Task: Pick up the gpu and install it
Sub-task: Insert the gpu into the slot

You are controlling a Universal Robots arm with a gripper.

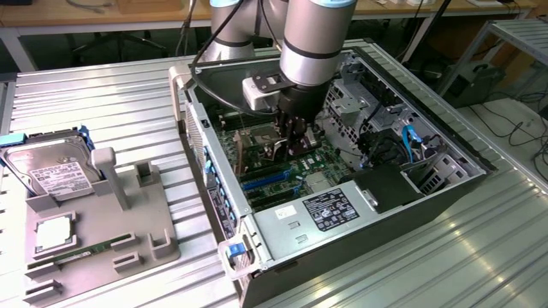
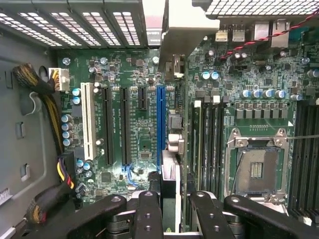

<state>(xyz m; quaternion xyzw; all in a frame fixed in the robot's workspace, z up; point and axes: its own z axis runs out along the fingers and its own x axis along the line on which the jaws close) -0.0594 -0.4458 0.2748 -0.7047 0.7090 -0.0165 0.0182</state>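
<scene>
The gripper [image 1: 291, 142] hangs inside the open computer case [image 1: 445, 186] lying on the ribbed metal bench [image 1: 111, 96], its jaws pinching the gpu [image 2: 171, 149], held edge-on above the motherboard [image 2: 129, 64] and lined up beside the blue expansion slot [image 2: 160, 124]. In the wrist view the card's pale bracket [image 2: 172, 30] reaches toward the case's rear grille. Close around it stand the black slots [image 2: 115, 124], the white slot [image 2: 88, 122], the memory slots [image 2: 207, 144] and the empty CPU socket [image 2: 255, 167]. The power supply [image 1: 321, 215] fills the case's near end. Near the bench's edge at the exterior view's left, a grey holder [image 1: 94, 237] carries a hard drive [image 1: 51, 168], a CPU [image 1: 53, 232] and a memory stick [image 1: 81, 252].
</scene>
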